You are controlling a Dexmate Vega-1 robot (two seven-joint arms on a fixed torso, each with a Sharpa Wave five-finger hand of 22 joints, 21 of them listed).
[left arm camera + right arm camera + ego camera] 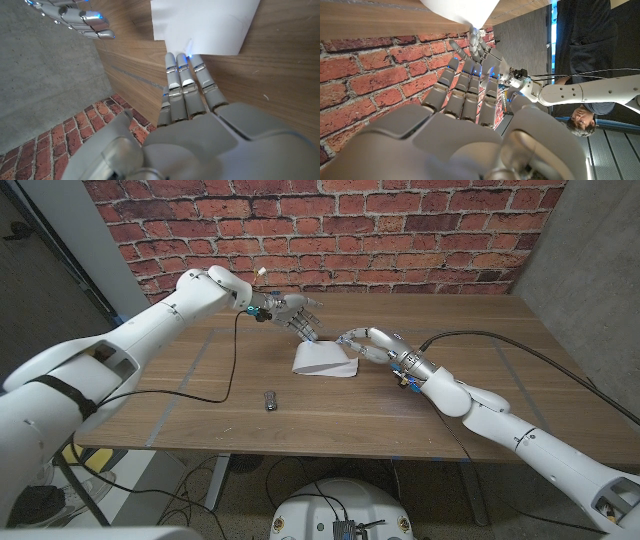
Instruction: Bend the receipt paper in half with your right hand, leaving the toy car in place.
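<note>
Both hands at the white receipt paper (324, 360), mid wooden table (480, 395).
Head view: left hand (290, 314) fingers spread on paper's far corner, right hand (362, 345) released beside its right edge; small dark toy car (269, 401) apart, nearer the front edge. Left wrist view: straight fingers (184, 80) touching paper's edge. Right wrist view: fingers (466, 89) extended, holding nothing.

White arms (150, 330), silver segmented hands

One receipt paper (325, 360), one toy car (270, 401), two hands.
</note>
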